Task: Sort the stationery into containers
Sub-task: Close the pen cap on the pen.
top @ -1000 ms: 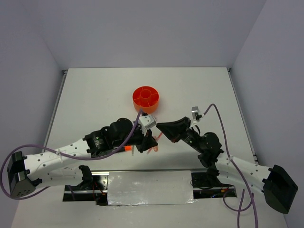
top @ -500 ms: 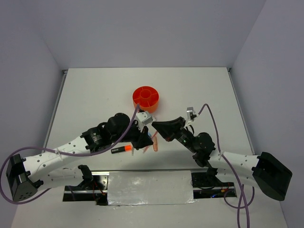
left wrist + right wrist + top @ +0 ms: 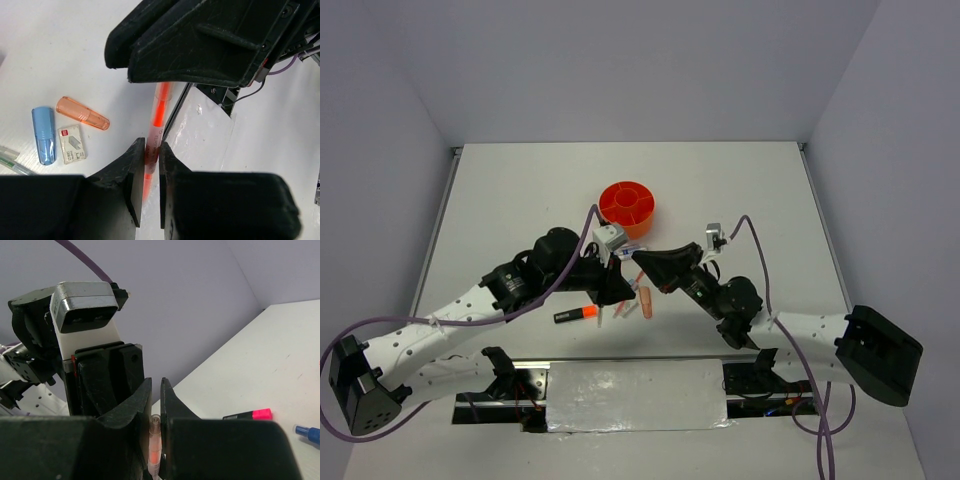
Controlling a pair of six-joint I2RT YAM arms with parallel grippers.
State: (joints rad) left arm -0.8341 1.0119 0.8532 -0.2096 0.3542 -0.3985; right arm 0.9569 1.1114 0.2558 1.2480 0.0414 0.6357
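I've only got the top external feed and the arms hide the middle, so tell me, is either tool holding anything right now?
Observer: Yes. In the left wrist view, the left tool is shut on a thin pen with an orange core.
Operator: And the right one?
Observer: In the right wrist view, that pen's end sits in the narrow gap of the right tool. I can't tell whether it is clamped.
Operator: Anything loose under the arms?
Observer: The left wrist view shows a blue pen cap lying beside a white eraser with a printed label, both apart from the pen.
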